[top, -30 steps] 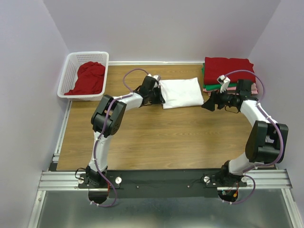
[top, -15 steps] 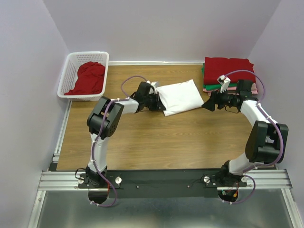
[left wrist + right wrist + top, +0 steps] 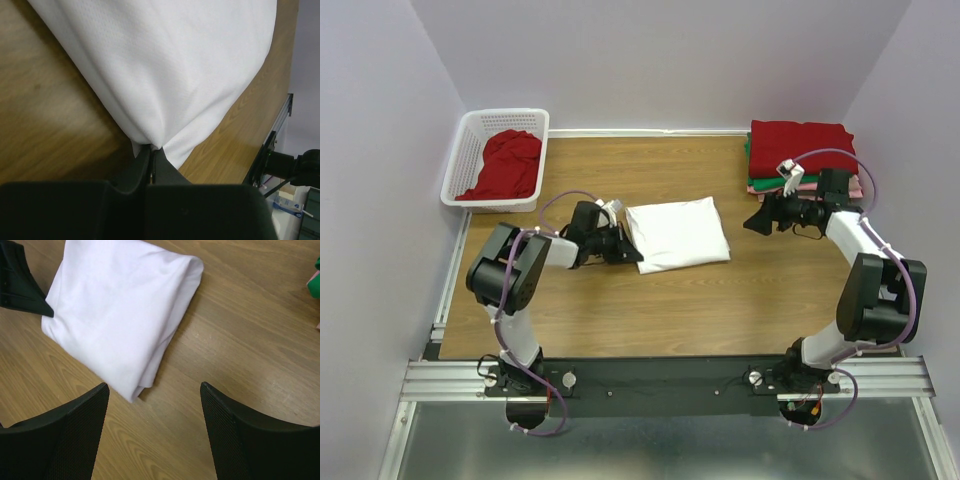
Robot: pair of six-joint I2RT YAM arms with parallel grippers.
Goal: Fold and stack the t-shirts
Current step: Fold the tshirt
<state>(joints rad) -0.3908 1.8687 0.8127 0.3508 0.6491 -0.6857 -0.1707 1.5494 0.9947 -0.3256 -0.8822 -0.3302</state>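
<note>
A folded white t-shirt lies on the wooden table a little left of centre. My left gripper is shut on its near-left corner; in the left wrist view the cloth bunches into the closed jaws of that gripper. My right gripper hovers open to the shirt's right, apart from it. The right wrist view shows the white shirt ahead of the right gripper, whose spread fingers hold nothing. A folded stack stands at the back right: a red t-shirt on top, green and pink edges beneath.
A white lattice basket at the back left holds a crumpled red t-shirt. Walls close in the table on three sides. A metal rail with both arm bases runs along the near edge.
The left gripper has pulled the white t-shirt toward the near left, and the shirt has turned slightly. The right arm has stayed in place with its gripper open.
</note>
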